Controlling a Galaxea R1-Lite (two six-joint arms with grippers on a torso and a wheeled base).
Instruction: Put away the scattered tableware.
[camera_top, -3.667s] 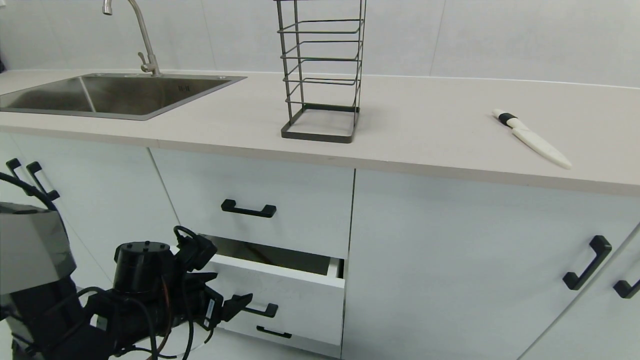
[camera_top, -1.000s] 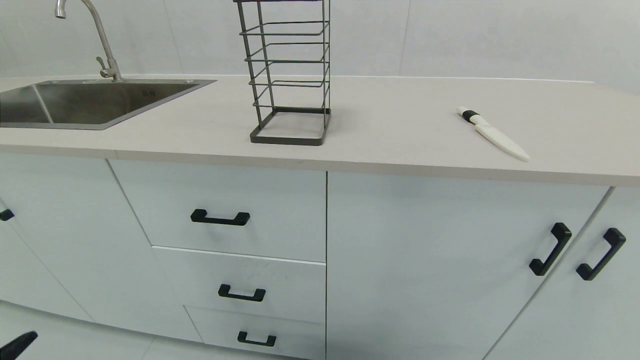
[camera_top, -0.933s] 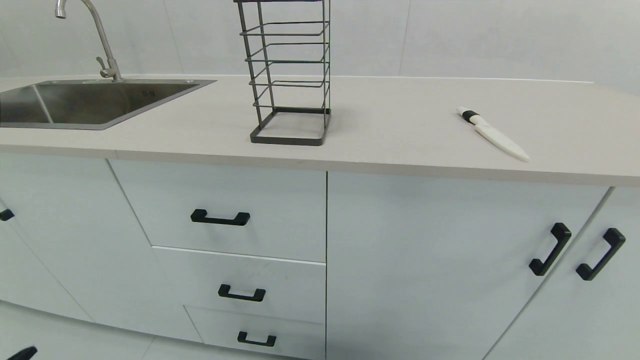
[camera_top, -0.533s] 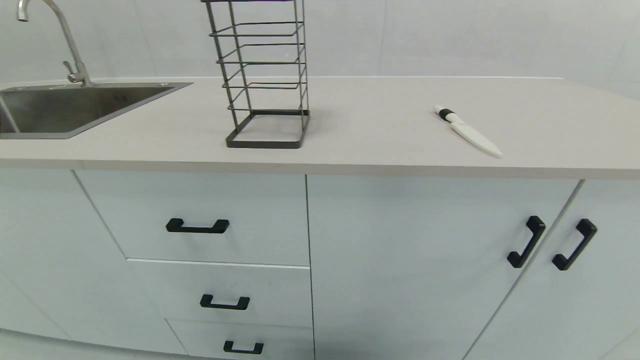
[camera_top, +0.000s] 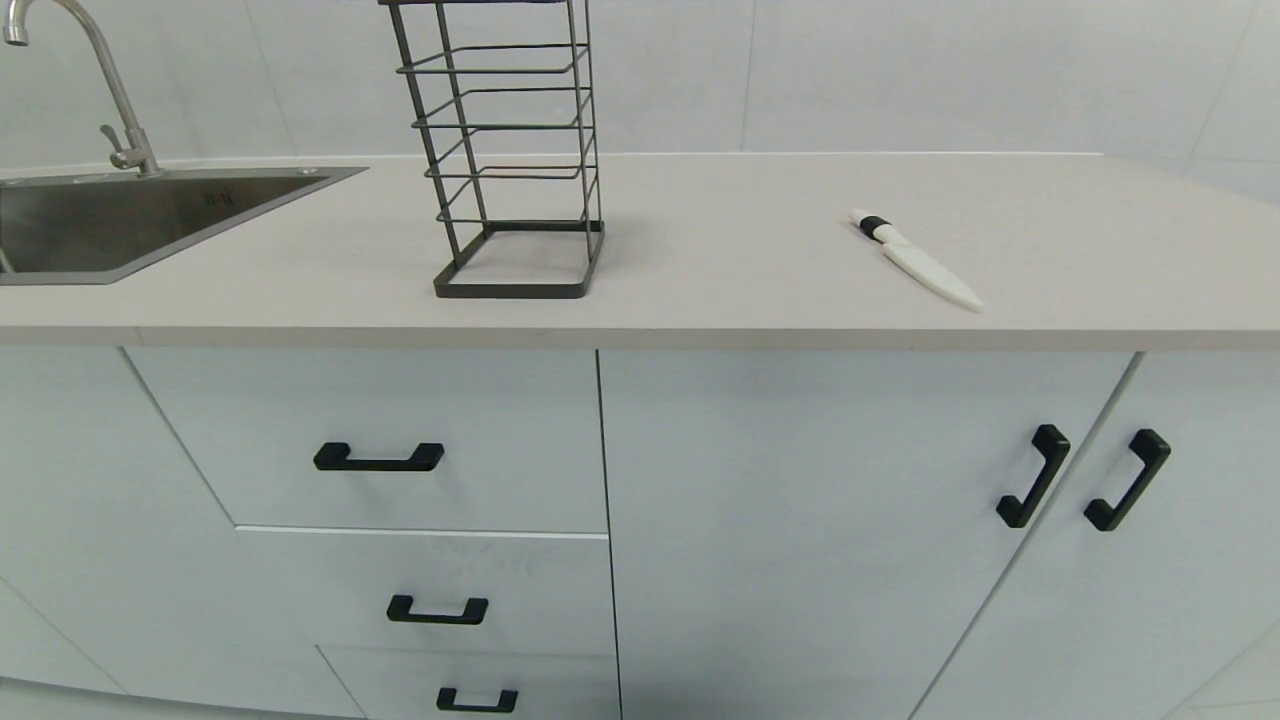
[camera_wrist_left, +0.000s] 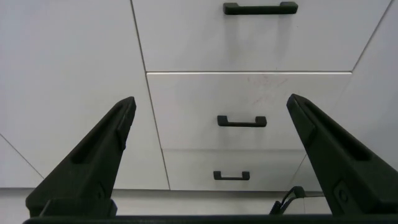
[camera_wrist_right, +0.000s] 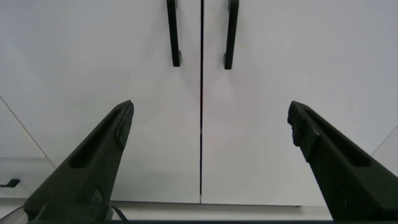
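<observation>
Spanning the head view, a pale countertop (camera_top: 750, 200) is seen above white cabinet doors (camera_top: 800, 520). A stack of three drawers (camera_top: 480, 560), all shut, is set at 6 o'clock from a wire rack (camera_top: 510, 292). A steel sink (camera_top: 120, 215) is sunk into the countertop at 9 o'clock from the rack, with a curved faucet (camera_top: 110, 90) at its back edge. The rack is stood upright near the front edge of the countertop, and nothing is held in its tiers.

The left gripper (camera_wrist_left: 211, 99) is pointed at the drawer fronts; its jaws are spread wide and nothing is held between them. The right gripper (camera_wrist_right: 211, 106) is likewise spread wide and empty, and is faced toward the seam between two doors with black handles (camera_wrist_right: 173, 31).

The knife (camera_top: 912, 262), white with a black band on its grip, is laid flat on the countertop at 3 o'clock from the rack, well apart from it, with its tip turned toward 4 o'clock.
</observation>
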